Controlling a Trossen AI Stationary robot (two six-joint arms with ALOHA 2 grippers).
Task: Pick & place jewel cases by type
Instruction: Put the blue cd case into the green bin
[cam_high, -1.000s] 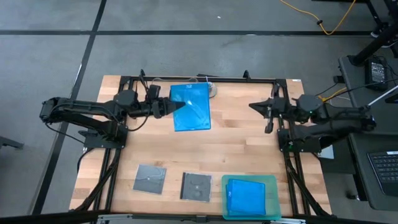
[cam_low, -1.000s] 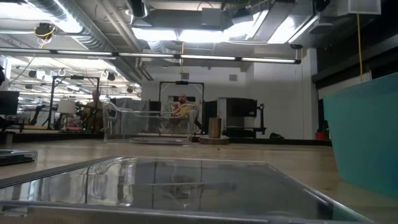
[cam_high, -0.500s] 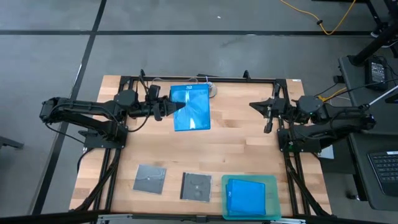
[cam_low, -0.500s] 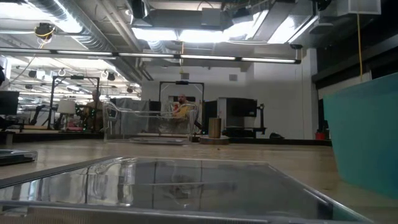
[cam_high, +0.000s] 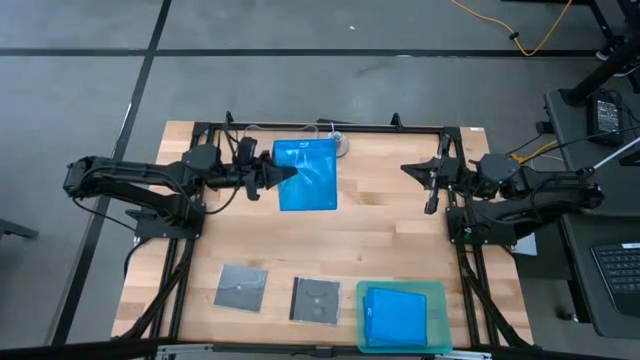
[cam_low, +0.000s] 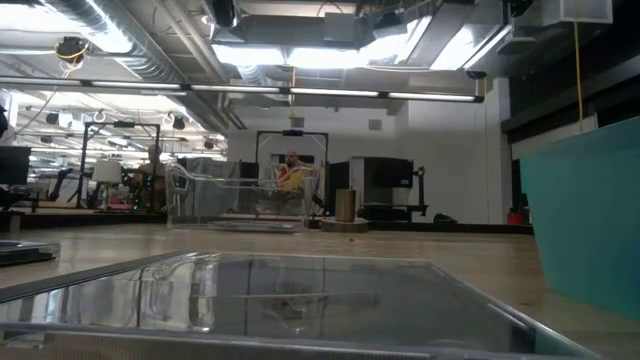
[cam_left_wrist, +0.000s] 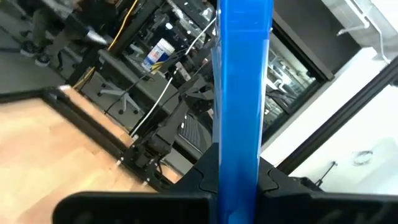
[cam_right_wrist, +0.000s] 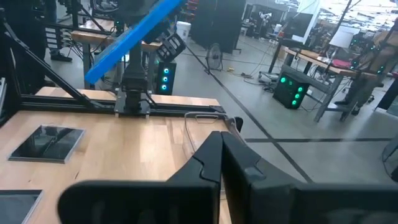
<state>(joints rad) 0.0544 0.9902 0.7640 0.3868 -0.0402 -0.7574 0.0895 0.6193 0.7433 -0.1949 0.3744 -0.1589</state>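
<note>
Wood plank table (cam_high: 380, 240) | near edge: 2 grey square cases (cam_high: 241, 288) (cam_high: 316, 299), teal tray (cam_high: 436, 296) holding blue cases (cam_high: 394, 313) | left gripper (cam_high: 281, 175) clamps 1 blue case (cam_high: 308, 173) over the clear tub (cam_low: 240, 197) | right gripper (cam_high: 418, 176) idle, fingers together, far right | workshop beyond, person (cam_low: 290, 172) seated.

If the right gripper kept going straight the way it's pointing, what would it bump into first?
Probably the blue case that the left gripper holds up. The right gripper is shut and points left across the table, with nothing between them in the high view. Height is hard to judge, so it might pass under.
</note>
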